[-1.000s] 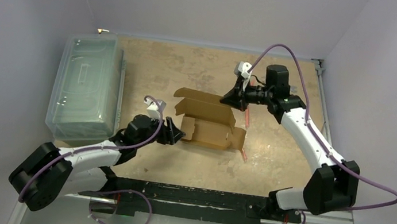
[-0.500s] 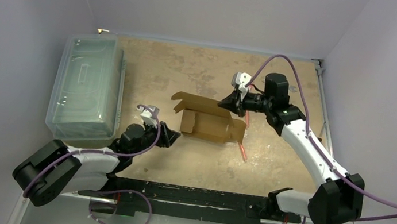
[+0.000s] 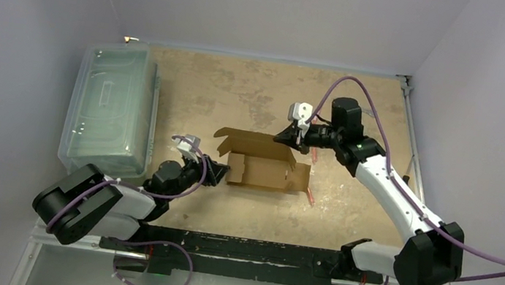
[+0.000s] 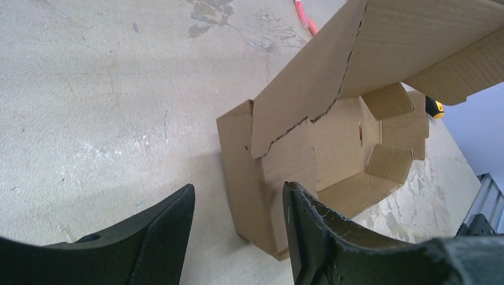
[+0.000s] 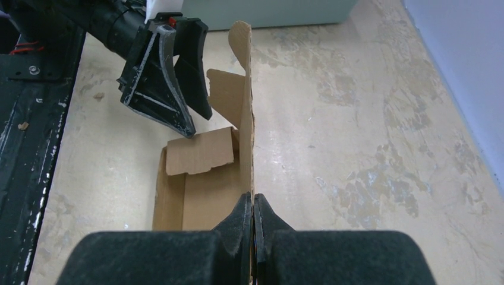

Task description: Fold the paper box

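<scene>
The brown paper box [image 3: 264, 170] sits half-formed in the middle of the table, open side up, its lid flap [image 3: 249, 142] raised at the back. My right gripper [image 3: 286, 136] is shut on the lid's right end; in the right wrist view [image 5: 253, 205] the thin cardboard edge [image 5: 245, 107] stands upright between the pinched pads. My left gripper [image 3: 220, 170] is open at the box's left end. In the left wrist view [image 4: 238, 205] the box's end wall [image 4: 238, 160] stands just ahead of the open gap, and the lid [image 4: 380, 47] hangs over the interior.
A large clear plastic bin [image 3: 110, 113] lies at the left edge of the table. A red pen [image 3: 310, 193] lies by the box's right end, also visible far off in the left wrist view [image 4: 304, 15]. The black mounting rail [image 3: 243, 248] runs along the near edge.
My right gripper has carried the lid flap slightly toward the near edge over the box. My left arm has shifted only a little, its gripper staying at the box's left end. The box shifted slightly.
</scene>
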`<action>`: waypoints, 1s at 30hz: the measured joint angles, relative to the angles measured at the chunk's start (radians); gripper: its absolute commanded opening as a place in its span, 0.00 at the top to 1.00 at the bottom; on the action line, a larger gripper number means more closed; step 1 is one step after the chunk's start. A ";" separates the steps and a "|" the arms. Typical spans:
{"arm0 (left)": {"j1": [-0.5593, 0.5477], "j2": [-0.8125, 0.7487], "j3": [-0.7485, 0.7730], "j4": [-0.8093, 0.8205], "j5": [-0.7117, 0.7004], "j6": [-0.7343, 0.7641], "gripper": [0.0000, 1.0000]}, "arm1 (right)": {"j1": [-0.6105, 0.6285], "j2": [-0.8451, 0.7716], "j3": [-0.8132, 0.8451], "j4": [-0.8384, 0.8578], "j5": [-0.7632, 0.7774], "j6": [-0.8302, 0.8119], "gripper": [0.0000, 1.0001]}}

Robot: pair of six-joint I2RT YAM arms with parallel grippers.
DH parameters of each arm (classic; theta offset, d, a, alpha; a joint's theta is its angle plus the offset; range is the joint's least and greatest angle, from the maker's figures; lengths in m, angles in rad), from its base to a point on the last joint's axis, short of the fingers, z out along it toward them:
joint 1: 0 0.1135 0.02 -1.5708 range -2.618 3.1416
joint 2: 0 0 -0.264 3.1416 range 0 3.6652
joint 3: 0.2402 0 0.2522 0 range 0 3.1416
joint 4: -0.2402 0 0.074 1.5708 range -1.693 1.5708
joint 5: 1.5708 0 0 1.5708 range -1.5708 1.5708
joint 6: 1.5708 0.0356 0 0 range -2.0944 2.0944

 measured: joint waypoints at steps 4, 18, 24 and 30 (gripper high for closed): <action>0.000 0.048 0.000 0.048 -0.001 -0.010 0.45 | 0.008 -0.004 -0.011 -0.002 0.003 -0.017 1.00; -0.013 0.113 0.083 -0.074 -0.005 -0.115 0.60 | 0.044 -0.013 -0.029 0.000 0.061 -0.029 1.00; -0.082 0.068 0.180 -0.304 -0.087 -0.105 0.72 | 0.056 -0.013 -0.029 0.008 0.090 -0.014 1.00; -0.129 0.069 0.271 -0.491 -0.182 -0.070 1.00 | 0.066 -0.013 -0.029 0.009 0.115 0.019 1.00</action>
